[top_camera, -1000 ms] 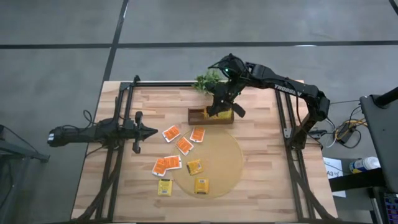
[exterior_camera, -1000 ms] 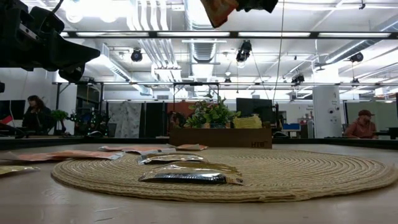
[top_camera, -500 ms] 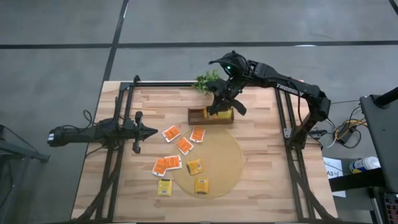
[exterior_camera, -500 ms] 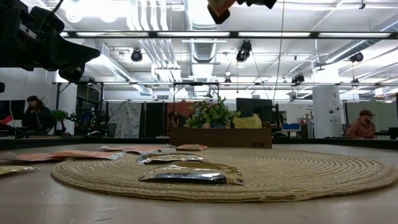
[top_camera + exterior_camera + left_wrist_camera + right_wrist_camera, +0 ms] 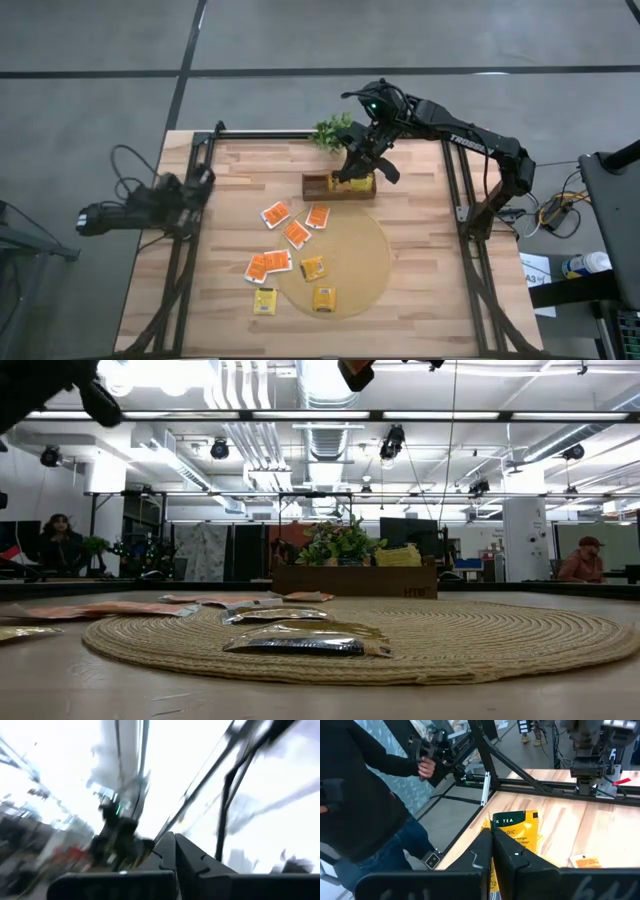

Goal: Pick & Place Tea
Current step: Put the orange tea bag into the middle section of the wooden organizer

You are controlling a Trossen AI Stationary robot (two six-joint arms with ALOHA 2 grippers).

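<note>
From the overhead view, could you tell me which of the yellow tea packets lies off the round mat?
The yellow packet at the lower left lies on the bare wood beside the mat; the other two yellow packets rest on the mat.

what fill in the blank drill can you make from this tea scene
The right pincer, shut on a yellow tea packet, hangs above the wooden ___. The left pincer is ___, its arm at the table's left edge. The tan mat is ___ in shape.
Missing words: box; shut; round.
</note>
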